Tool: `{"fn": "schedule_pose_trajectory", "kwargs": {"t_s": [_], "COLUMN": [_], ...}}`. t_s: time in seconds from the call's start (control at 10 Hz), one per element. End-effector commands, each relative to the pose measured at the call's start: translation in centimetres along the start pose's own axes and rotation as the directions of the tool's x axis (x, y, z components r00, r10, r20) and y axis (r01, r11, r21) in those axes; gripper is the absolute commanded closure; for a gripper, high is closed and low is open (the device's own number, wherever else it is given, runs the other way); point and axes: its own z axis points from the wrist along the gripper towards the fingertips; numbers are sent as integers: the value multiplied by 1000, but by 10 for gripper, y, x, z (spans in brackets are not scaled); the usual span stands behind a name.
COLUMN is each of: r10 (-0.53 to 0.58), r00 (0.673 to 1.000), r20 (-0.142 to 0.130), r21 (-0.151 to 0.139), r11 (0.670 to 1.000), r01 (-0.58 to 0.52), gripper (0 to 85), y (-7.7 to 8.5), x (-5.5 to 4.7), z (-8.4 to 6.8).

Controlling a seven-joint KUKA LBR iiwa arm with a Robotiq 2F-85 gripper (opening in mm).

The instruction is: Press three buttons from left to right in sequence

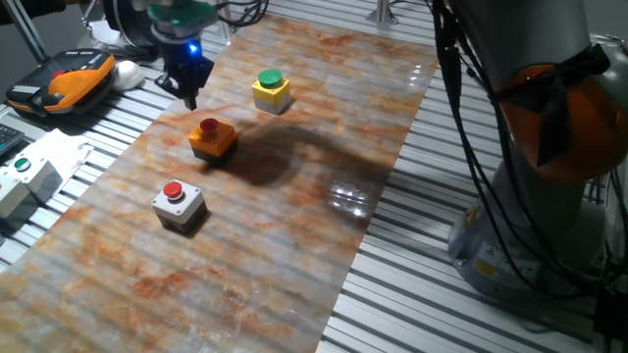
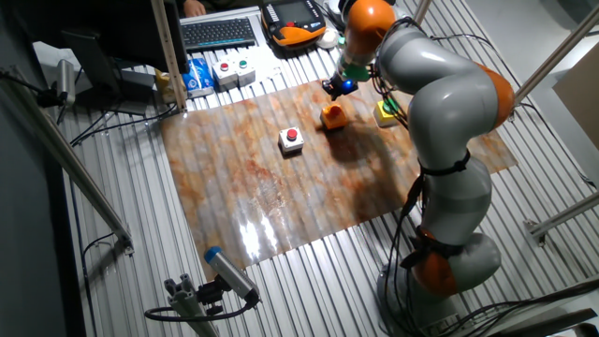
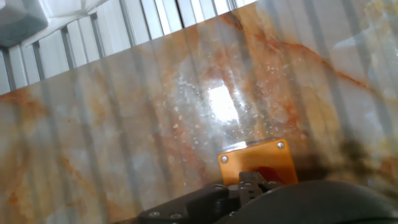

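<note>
Behind tool (image 1: 188, 96), hand view shows orange button (image 3: 258, 163) (partly).

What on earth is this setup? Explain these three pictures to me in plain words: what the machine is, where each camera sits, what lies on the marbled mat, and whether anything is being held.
The machine is a grey and orange jointed robot arm with a small black two-finger gripper at its tip. Two pictures come from fixed cameras looking at the table from different sides. The third comes from a camera on the hand, looking down along the fingers.

On the orange-veined marbled mat stand three small button boxes in a row: a grey box with a red round cap, an orange box with a red cap, and a yellow box with a green cap. The gripper hangs just beside and above the orange box, which shows at the bottom of the hand view. It appears to hold nothing.
</note>
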Motion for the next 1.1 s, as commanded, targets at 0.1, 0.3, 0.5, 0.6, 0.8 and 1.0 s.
{"fn": "schedule_pose_trajectory", "kwargs": {"t_s": [0.1,0.3,0.5,0.6,0.8,1.0], "r10": [-10,-8,-4,0,-4,-6], "r00": [1000,1000,1000,1000,1000,1000], "r20": [13,11,10,10,14,17], "r21": [0,-6,-9,-10,-7,-10], "r11": [1000,1000,1000,1000,1000,1000], "r01": [10,8,4,1,4,6], "gripper": [850,850,850,850,850,850], "y": [-6,-7,-7,-6,-8,-8], "x": [-2,-3,-3,-3,-1,3], "z": [11,14,17,19,17,18]}}
